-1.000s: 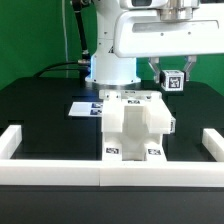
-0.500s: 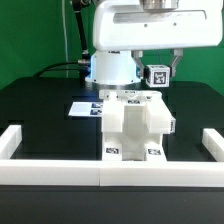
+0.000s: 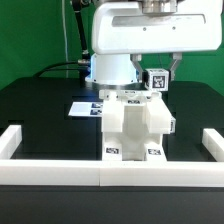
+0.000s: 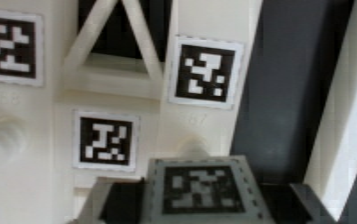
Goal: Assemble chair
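Observation:
The chair (image 3: 135, 125) is a part-built blocky white body with black-and-white tags, standing at the middle of the black table. My gripper (image 3: 158, 78) hangs just above its far upper edge, toward the exterior view's right. It is shut on a small white tagged chair piece (image 3: 157, 80), which is held in the air, apart from the body. In the wrist view the held piece (image 4: 200, 188) shows its tag between my dark fingers (image 4: 122, 205). Below it lies the chair body (image 4: 139, 100), with three tags and a dark slot showing.
The marker board (image 3: 84, 108) lies flat on the table behind the chair, at the exterior view's left. White border rails run along the front (image 3: 60, 176), the left (image 3: 12, 142) and the right (image 3: 212, 142). The arm's base (image 3: 108, 68) stands behind.
My gripper has carried the held piece toward the exterior view's left, from beyond the chair's right side to above its far edge, rising slightly. The chair body has not moved.

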You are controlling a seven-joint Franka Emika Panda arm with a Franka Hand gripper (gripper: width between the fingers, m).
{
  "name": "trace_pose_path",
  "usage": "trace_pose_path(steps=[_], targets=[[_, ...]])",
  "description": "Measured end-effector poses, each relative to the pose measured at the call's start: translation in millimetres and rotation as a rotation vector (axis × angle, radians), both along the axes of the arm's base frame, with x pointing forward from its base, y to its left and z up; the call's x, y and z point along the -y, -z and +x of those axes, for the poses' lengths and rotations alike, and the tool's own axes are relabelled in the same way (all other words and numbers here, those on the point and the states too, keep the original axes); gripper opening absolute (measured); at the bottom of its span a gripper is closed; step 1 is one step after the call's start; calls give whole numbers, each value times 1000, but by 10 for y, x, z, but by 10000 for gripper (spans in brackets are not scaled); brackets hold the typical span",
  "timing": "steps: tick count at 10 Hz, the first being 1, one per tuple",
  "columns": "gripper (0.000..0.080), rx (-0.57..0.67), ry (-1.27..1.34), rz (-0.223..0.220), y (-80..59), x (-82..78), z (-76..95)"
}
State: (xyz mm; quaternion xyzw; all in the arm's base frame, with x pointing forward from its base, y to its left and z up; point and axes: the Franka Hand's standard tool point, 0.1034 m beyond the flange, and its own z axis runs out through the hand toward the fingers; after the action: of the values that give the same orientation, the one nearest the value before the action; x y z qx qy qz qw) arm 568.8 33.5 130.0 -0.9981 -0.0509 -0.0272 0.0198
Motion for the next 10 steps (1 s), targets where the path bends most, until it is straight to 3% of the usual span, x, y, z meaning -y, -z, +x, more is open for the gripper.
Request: trace_pose_path(steps=[10], targets=[[287,-8,1,-3,98,-50,-75]])
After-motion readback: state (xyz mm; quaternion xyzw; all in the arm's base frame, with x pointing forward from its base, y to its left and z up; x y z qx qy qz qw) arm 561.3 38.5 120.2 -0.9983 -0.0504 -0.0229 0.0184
